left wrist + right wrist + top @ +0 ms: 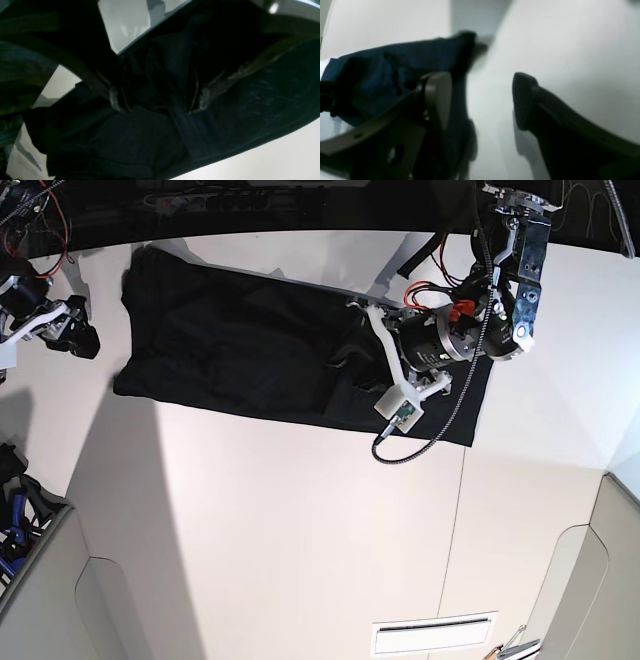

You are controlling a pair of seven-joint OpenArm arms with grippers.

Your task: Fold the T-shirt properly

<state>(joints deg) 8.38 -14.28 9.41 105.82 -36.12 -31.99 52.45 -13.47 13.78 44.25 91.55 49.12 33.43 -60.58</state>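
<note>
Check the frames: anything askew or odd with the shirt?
Yes. The plain black soft-fabric T-shirt lies rumpled, not flat: cloth is bunched into a ridge below the left gripper fingers. The right gripper is open above bare white table, off the shirt.

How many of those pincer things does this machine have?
2. The left pincer is over the T-shirt, well above its bunched cloth. The right pincer is open beside the shirt's other end, above bare table.
</note>
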